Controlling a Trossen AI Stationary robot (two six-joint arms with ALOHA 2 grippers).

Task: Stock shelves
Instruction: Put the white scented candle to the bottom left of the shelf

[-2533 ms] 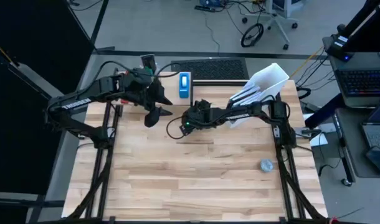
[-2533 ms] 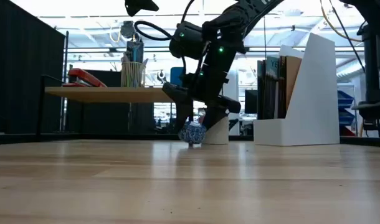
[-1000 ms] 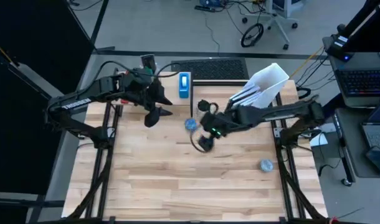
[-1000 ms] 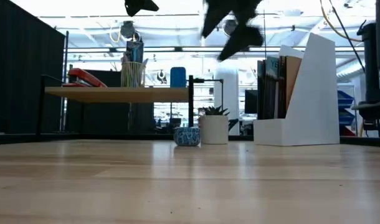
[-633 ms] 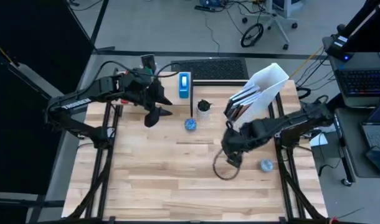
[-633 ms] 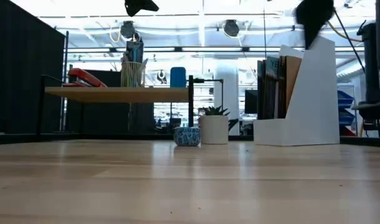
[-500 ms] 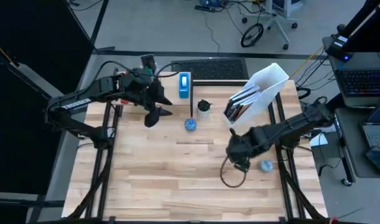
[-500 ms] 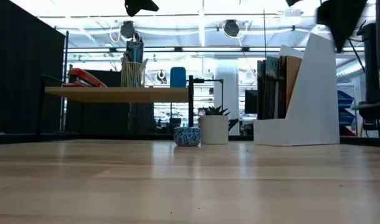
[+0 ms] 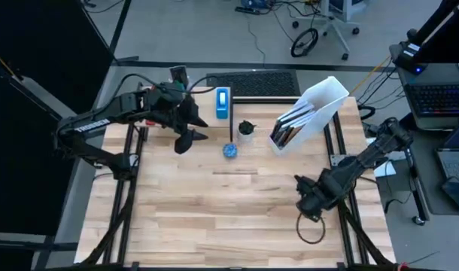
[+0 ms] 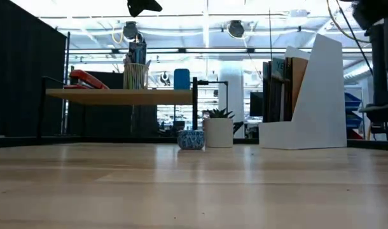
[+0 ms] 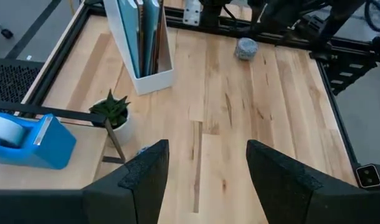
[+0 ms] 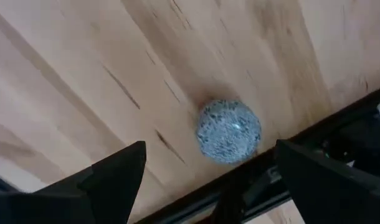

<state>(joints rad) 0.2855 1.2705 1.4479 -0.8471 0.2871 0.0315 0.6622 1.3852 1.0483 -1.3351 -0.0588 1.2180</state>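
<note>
The shelves are a low light-wood plank shelf (image 10: 121, 95), carrying a red stapler (image 10: 86, 79), a pencil cup (image 10: 135, 73) and a blue tape dispenser (image 9: 223, 103), and a white file holder (image 9: 314, 113) with books. A blue bowl (image 9: 230, 150) and a small potted plant (image 9: 247, 129) rest on the table beside the shelf. My right gripper (image 9: 311, 205) hangs open at the near right, above a grey speckled ball (image 12: 228, 132) on the table, a finger on either side of it in the right wrist view. My left gripper (image 9: 186, 139) waits open, raised beside the shelf.
The black frame rail (image 12: 252, 180) runs right beside the ball at the table's right edge. The wide middle and near left of the tabletop (image 9: 214, 211) hold nothing. A black mesh tray (image 9: 252, 83) lies behind the shelf.
My right gripper has swept from the table's middle toward the near right corner and now hangs over the grey ball. The blue bowl has stayed where it stood beside the potted plant.
</note>
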